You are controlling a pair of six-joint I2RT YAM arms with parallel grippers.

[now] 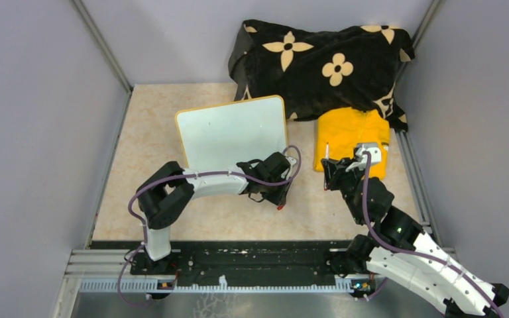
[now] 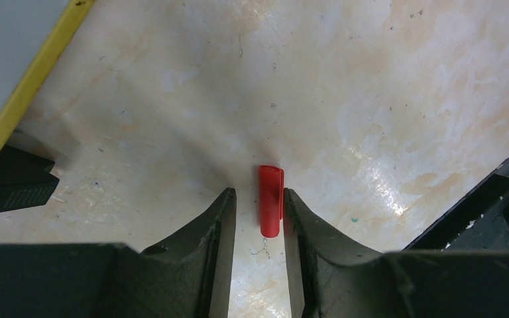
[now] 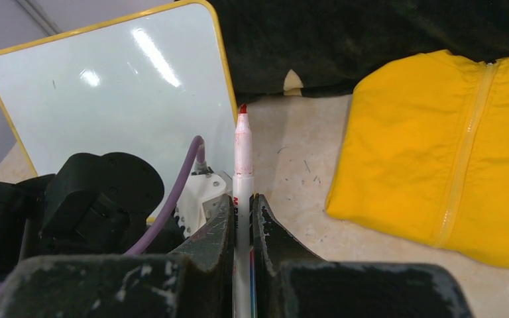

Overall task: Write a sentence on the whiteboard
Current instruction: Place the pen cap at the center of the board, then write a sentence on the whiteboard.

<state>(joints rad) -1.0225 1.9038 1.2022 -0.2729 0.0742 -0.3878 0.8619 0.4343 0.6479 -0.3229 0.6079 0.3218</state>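
Observation:
The whiteboard [image 1: 232,132] [image 3: 113,93] stands tilted at the back of the table, and its yellow frame [image 2: 33,86] shows in the left wrist view. Its surface is plain white; the sentence is not in view. My right gripper [image 1: 330,173] [image 3: 242,199] is shut on a white marker pen [image 3: 242,152], uncapped, with its red tip pointing up beside the board's right edge. Just in front of the board, my left gripper [image 1: 273,193] [image 2: 258,193] is open. A red cap [image 2: 270,209] [image 1: 280,207] lies on the table between the fingers, close against the right one.
A black blanket with beige flowers [image 1: 318,59] is heaped at the back right. A yellow jacket [image 1: 351,139] [image 3: 437,146] lies in front of it, right of the board. Grey walls close in both sides. A black rail [image 1: 252,255] runs along the near edge.

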